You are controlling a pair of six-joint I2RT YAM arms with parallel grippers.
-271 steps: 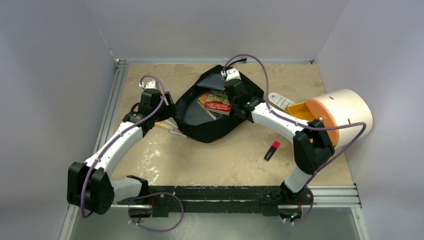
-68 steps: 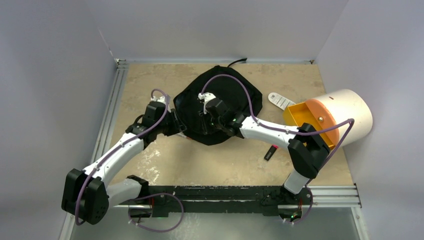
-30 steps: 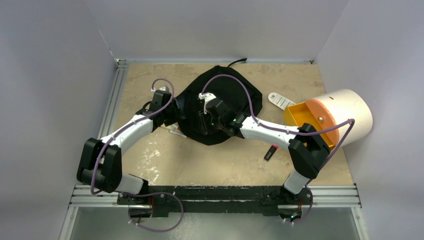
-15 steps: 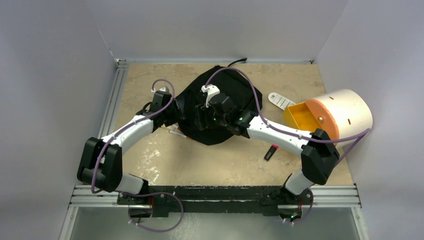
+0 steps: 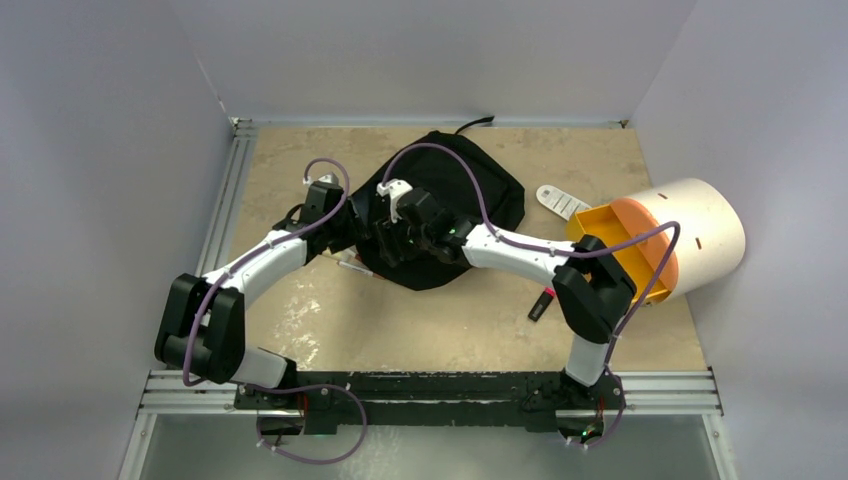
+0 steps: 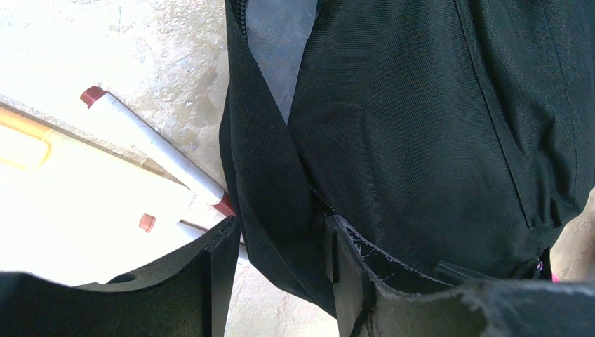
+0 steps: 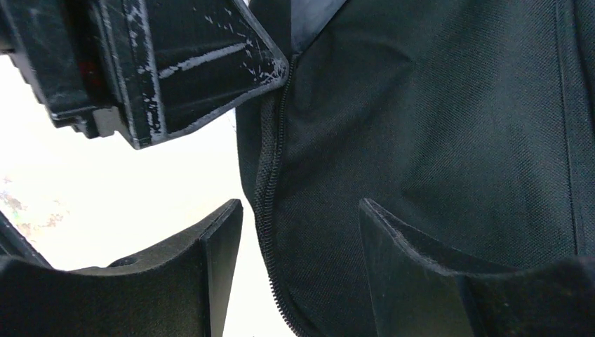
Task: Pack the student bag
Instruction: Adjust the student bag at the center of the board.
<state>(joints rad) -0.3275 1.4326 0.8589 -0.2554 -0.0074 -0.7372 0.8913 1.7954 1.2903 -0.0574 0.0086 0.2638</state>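
The student bag (image 5: 482, 190), a black fabric backpack, lies flat mid-table with its flap folded over. A sliver of grey lining (image 6: 277, 42) shows at its left edge. My left gripper (image 5: 356, 236) is open at that edge. In the left wrist view its jaws (image 6: 281, 232) straddle a band of the bag (image 6: 421, 126), with a gap on the left side. My right gripper (image 5: 383, 243) hovers just beside it, open. Its jaws (image 7: 302, 210) stand wide around the bag (image 7: 435, 126) and its zipper (image 7: 270, 175), not pressing on it.
White pens with red caps (image 6: 154, 147) lie on the table by the bag's left edge (image 5: 350, 265). A red-and-black marker (image 5: 541, 303) lies front right. A white flat strip (image 5: 562, 202) and a cream-and-orange cylinder (image 5: 690, 235) with an orange tray (image 5: 603, 230) stand at the right.
My right gripper has opened and slid left across the bag, ending next to the left gripper. The left gripper has stayed at the bag's edge.
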